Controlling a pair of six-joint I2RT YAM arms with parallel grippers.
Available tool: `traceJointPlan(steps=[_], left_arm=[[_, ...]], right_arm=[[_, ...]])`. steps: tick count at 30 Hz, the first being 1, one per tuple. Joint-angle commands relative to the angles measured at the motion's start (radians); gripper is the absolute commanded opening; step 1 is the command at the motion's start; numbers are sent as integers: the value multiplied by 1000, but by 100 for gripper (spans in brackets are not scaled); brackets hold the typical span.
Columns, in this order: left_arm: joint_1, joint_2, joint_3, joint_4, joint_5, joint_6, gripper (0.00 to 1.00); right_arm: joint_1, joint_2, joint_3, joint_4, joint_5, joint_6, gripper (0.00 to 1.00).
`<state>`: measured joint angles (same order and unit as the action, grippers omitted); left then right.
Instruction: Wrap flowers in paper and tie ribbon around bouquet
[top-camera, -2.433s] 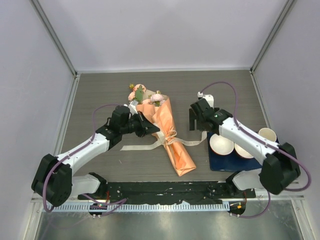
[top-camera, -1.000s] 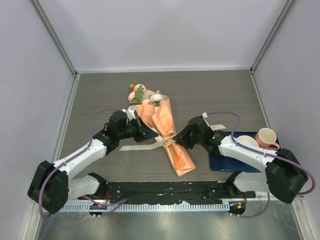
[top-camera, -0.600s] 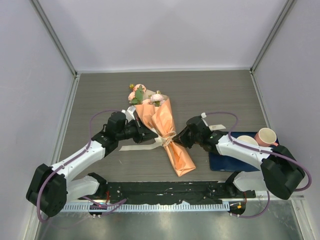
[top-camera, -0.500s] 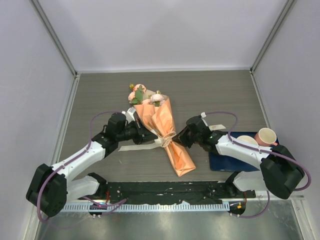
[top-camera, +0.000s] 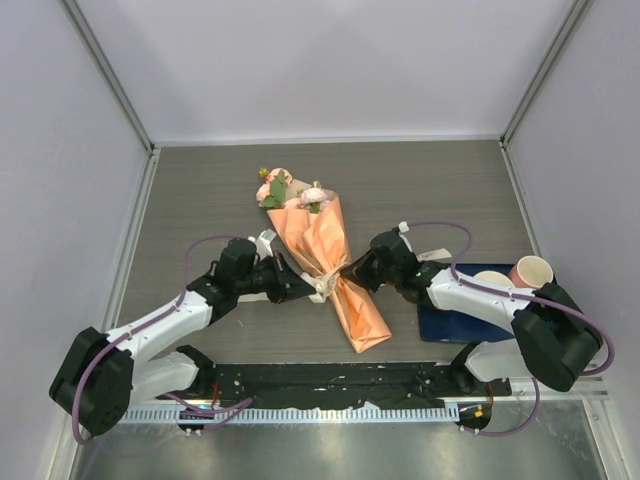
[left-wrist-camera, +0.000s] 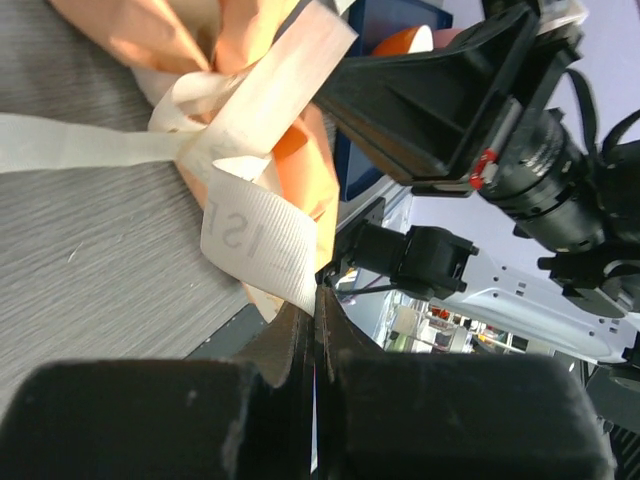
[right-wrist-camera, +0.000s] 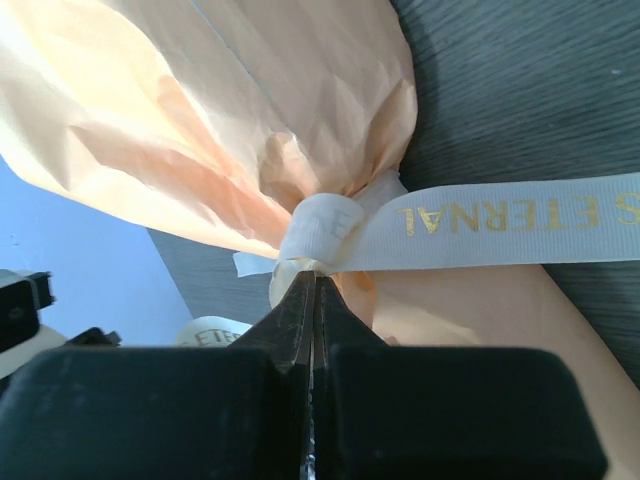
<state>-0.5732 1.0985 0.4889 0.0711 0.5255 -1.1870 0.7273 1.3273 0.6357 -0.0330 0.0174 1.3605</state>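
1. The bouquet (top-camera: 335, 268) lies on the counter (top-camera: 200, 190), blooms at the far end.
2. The left claw (top-camera: 303, 288), pinched tight, holds a ribbon (left-wrist-camera: 255, 225) end just left of the bouquet's waist.
3. The right claw (top-camera: 349, 270) nips the ribbon's knot from the right.

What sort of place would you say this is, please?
Probably a robot lab test cell, not a florist's: a table boxed in by plain white panels, a left arm and right arm bolted at its near edge, and a paper-wrapped bouquet as a prop.

Orange paper (top-camera: 322, 240), cream gold-lettered ribbon (right-wrist-camera: 500, 216)
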Motion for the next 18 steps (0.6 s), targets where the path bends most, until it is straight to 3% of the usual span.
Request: traceJointPlan(steps=[1, 4, 6, 7, 10, 12, 15, 18], left_arm=[[-14, -35, -35, 13, 21, -2, 0], [-17, -66, -42, -68, -1, 38, 7], [-17, -86, -49, -149, -13, 61, 21], [-17, -110, -46, -177, -18, 94, 33], [-17, -149, 5, -330, -83, 211, 53], [-17, -166, 65, -494, -184, 292, 59], [-17, -118, 209, -596, -245, 430, 63], [-22, 30, 321, -535, -188, 494, 45]], right_arm=[[6, 1, -10, 82, 26, -6, 0], [6, -10, -25, 85, 32, 0, 0], [6, -22, -33, 85, 38, -1, 0], [4, -23, -33, 81, 38, -1, 0], [7, -20, -37, 84, 24, -6, 0], [7, -20, -44, 90, 18, -6, 0], [7, -23, -57, 114, 6, -11, 0], [7, -34, -71, 151, 4, -14, 0]])
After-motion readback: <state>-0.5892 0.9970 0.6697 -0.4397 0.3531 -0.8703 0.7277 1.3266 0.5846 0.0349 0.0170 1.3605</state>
